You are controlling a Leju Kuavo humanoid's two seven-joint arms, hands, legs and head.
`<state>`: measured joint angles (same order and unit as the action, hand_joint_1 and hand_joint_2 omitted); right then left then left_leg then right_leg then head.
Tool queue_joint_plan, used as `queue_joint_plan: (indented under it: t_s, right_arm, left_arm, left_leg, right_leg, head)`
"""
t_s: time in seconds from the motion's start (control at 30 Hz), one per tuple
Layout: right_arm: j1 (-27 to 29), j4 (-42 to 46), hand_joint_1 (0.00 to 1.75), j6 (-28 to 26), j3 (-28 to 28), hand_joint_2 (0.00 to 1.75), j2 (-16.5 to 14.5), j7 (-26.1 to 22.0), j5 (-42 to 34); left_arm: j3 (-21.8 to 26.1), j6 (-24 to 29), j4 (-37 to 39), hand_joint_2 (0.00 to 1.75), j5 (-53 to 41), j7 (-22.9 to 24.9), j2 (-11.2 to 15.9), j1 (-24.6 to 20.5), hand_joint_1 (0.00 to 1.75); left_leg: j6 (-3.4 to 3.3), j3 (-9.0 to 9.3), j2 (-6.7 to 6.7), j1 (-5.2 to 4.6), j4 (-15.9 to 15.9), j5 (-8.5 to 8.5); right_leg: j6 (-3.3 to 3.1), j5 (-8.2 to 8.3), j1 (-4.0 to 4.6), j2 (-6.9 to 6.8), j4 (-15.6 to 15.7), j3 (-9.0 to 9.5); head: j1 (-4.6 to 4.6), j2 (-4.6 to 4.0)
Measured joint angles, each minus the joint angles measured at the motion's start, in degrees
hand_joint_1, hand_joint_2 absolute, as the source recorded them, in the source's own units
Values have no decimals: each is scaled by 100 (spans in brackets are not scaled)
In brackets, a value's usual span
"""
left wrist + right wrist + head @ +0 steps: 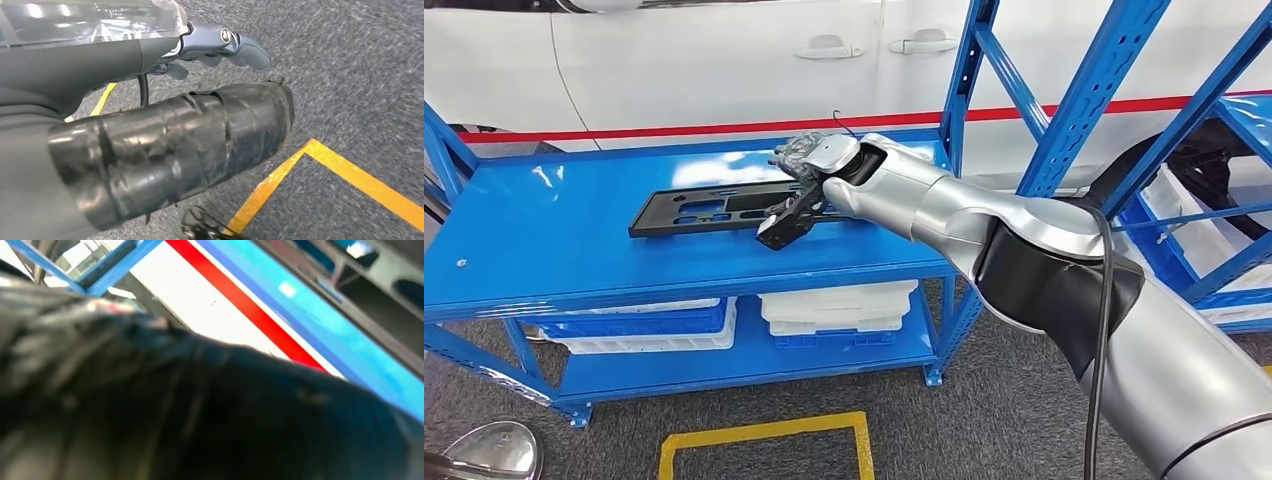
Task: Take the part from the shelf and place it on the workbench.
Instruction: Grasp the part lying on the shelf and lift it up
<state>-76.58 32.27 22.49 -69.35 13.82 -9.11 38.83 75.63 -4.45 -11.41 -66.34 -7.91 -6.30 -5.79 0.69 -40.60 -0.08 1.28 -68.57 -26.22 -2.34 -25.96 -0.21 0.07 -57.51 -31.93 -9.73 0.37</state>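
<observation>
The part (704,208) is a flat black plastic panel with several cut-outs, lying on the blue top shelf (544,240). My right arm reaches across from the lower right, and my right hand (802,200) lies over the panel's right end. Its dark fingers (784,224) reach down over the panel's near edge, but I cannot tell whether they grip it. In the right wrist view a blurred dark mass covers most of the picture, with the panel (385,290) beyond it. My left hand (220,45) hangs above the grey carpet, fingers apart and holding nothing.
Slanted blue uprights (1084,100) stand right of my arm, with a second blue rack (1214,240) beyond them. White and blue bins (834,310) sit on the lower shelf. A white car (724,60) stands behind. Yellow tape (764,440) marks the carpet in front.
</observation>
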Motion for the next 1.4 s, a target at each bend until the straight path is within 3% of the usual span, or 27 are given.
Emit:
queue_joint_plan:
  t_s: [0.07,0.1,0.2,0.27,0.3,0.37,0.4,0.43,0.47,0.53,0.57,0.6,0.63,0.67,0.77,0.8,0.87,0.93,0.97,1.0,1.07,1.1,1.27,1.33,1.4]
  right_arm:
    - [-17,20,0,27,-7,0,-3,2,-18]
    - [-27,31,0,42,-11,0,-5,2,-37]
    - [-50,63,0,94,-23,0,-8,2,-101]
    - [-87,87,0,122,-30,0,-9,-2,-129]
    - [-107,99,0,126,-35,0,-8,-3,-144]
    - [-115,111,0,134,-51,0,-8,-7,-180]
    - [-98,117,0,133,-63,0,-8,-12,-203]
    - [-81,128,0,129,-78,0,-8,-20,-225]
    - [-71,143,0,123,-92,0,-8,-29,-245]
    - [-77,201,0,119,-121,0,-9,-48,-344]
    - [-83,243,0,130,-130,0,-10,-55,-426]
    - [-88,306,0,153,-137,0,-13,-60,-529]
    - [-88,384,0,184,-142,0,-15,-58,-624]
    - [-90,468,0,219,-147,0,-18,-49,-705]
    - [-89,714,0,292,-156,0,-23,5,-839]
    - [-89,777,0,305,-156,0,-25,19,-860]
    - [-75,853,0,317,-166,0,-26,30,-881]
    - [-36,909,0,316,-197,0,-25,35,-914]
    - [-18,933,0,312,-220,0,-25,34,-941]
    - [-6,958,0,308,-244,0,-25,30,-975]
    - [3,996,0,294,-282,0,-23,24,-1049]
    - [5,1014,0,287,-300,0,-20,26,-1092]
    - [34,1088,0,239,-401,0,12,39,-1326]
    - [49,1115,0,214,-445,0,29,39,-1360]
    - [107,1133,0,187,-487,0,52,39,-1404]
  left_arm:
    - [0,0,0,0,-14,-1,7,7,0]
    - [0,-1,0,0,-22,-1,9,7,0]
    - [0,-3,2,0,-34,-1,7,0,0]
    - [0,-3,2,0,-36,-2,5,0,0]
    - [0,-3,2,0,-36,-2,5,-3,0]
    - [0,-3,2,0,-37,-3,5,-8,0]
    - [0,-3,2,0,-37,-4,5,-5,0]
    - [0,-2,2,0,-36,-5,5,0,0]
    - [0,-2,2,0,-36,-6,5,5,0]
    - [0,-2,3,0,-34,-9,-3,11,0]
    - [0,-2,4,0,-34,-11,-14,6,0]
    - [0,-3,5,0,-32,-15,-24,1,0]
    - [0,-5,7,0,-26,-22,-34,-3,0]
    - [0,-8,7,0,-14,-33,-39,-10,0]
    - [0,-26,7,0,26,-72,-45,-18,0]
    - [0,-31,7,0,31,-83,-43,-20,0]
    - [0,-33,7,0,33,-98,-32,-18,0]
    - [0,-34,7,0,32,-101,-23,-3,0]
    - [0,-33,7,0,31,-101,-20,5,0]
    - [0,-32,7,0,29,-101,-18,9,0]
    - [0,-30,7,0,25,-102,-12,8,0]
    - [0,-30,7,0,21,-104,-10,3,0]
    - [0,-30,7,0,9,-115,-12,-1,0]
    - [0,-30,7,0,4,-117,-13,-5,0]
    - [0,-29,7,0,-11,-118,-13,-2,0]
  left_leg:
    - [-28,274,0,-8,701,333]
    - [-52,348,-5,-14,886,364]
    - [-140,396,-21,-14,962,274]
    - [-204,460,-22,5,1003,242]
    - [-235,497,-22,13,1017,222]
    - [-274,555,-30,8,1021,167]
    - [-279,590,-36,5,1020,135]
    - [-280,634,-42,1,1020,100]
    - [-278,689,-48,-5,1019,61]
    - [-270,809,-52,-19,1027,-25]
    - [-259,853,-54,-27,1032,-58]
    - [-242,876,-54,-25,1038,-79]
    - [-219,877,-51,-20,1046,-88]
    - [-193,881,-47,-19,1056,-90]
    - [-105,846,-19,-34,945,-198]
    - [-77,741,-14,-37,726,-304]
    - [-31,342,-13,-19,18,-565]
    - [14,-12,-12,2,-482,-629]
    - [34,-52,-10,16,-447,-502]
    - [53,23,-7,32,-185,-279]
    - [75,302,2,49,513,68]
    - [52,401,0,49,736,136]
    - [-139,453,-23,41,842,118]
    - [-198,467,-23,46,855,120]
    - [-227,467,-29,29,854,112]
  right_leg:
    - [55,-110,15,4,-62,50]
    - [83,-145,26,7,-86,46]
    - [158,-201,42,18,-92,24]
    - [216,-331,27,14,-297,-52]
    - [242,-446,15,13,-574,-191]
    - [277,-679,-3,10,-1347,-639]
    - [283,-705,-9,9,-1643,-856]
    - [279,-619,-11,9,-1749,-993]
    - [263,-426,-10,9,-1652,-1033]
    - [174,137,20,12,-938,-830]
    - [122,328,44,9,-606,-696]
    - [74,430,74,6,-356,-591]
    - [40,422,97,3,-258,-544]
    - [17,397,114,-1,-214,-522]
    - [-38,338,59,-17,21,-372]
    - [-50,325,33,-26,87,-312]
    - [-71,294,26,-39,95,-271]
    - [-69,251,17,-32,59,-266]
    - [-55,225,7,-24,30,-264]
    - [-31,189,-8,-15,-15,-262]
    - [47,95,-17,-3,-146,-282]
    - [85,57,-9,0,-201,-303]
    - [192,-56,-2,-3,-343,-361]
    - [239,-333,-17,-5,-835,-591]
    - [262,-629,-21,-5,-1572,-965]
  head:
    - [1,0]
    - [2,0]
    - [6,1]
    - [5,1]
    - [5,1]
    - [5,1]
    - [5,1]
    - [6,1]
    - [5,0]
    - [6,0]
    - [7,0]
    - [7,0]
    - [5,0]
    - [3,0]
    - [3,1]
    - [3,1]
    - [3,0]
    - [3,0]
    - [3,0]
    - [3,0]
    - [3,0]
    - [2,1]
    - [-8,0]
    - [-8,0]
    - [-9,0]
